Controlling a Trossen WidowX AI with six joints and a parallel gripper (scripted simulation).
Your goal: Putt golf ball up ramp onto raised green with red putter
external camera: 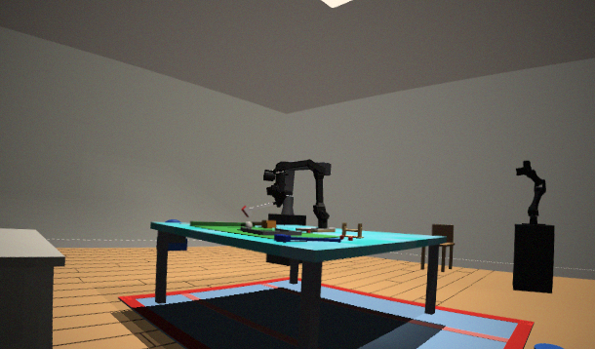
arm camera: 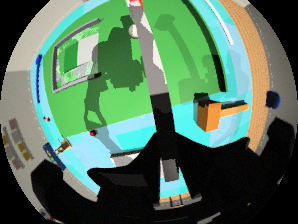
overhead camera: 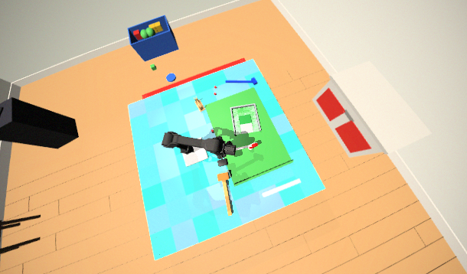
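My gripper (overhead camera: 234, 150) (external camera: 276, 201) (arm camera: 162, 133) is shut on the grey shaft of the red putter. The shaft runs out ahead of the fingers to the red putter head (overhead camera: 255, 145) (external camera: 244, 211), which hangs in the air over the green mat (overhead camera: 271, 153) (external camera: 217, 227) (arm camera: 189, 43). The white golf ball (external camera: 249, 224) lies on the mat just below and beside the head. In the overhead view the head largely covers it. The raised green, with its white frame (overhead camera: 255, 106) (arm camera: 61, 42), stands on the mat's far part, beyond the putter head.
A wooden mallet (overhead camera: 228, 195) (arm camera: 208, 112) with an orange head lies by the mat's near edge. A blue putter (overhead camera: 240, 81), two small red pegs (overhead camera: 215, 90) and a small wooden rack (overhead camera: 199, 103) lie at the table's far end. A white bar (overhead camera: 281, 187) lies near the front right corner.
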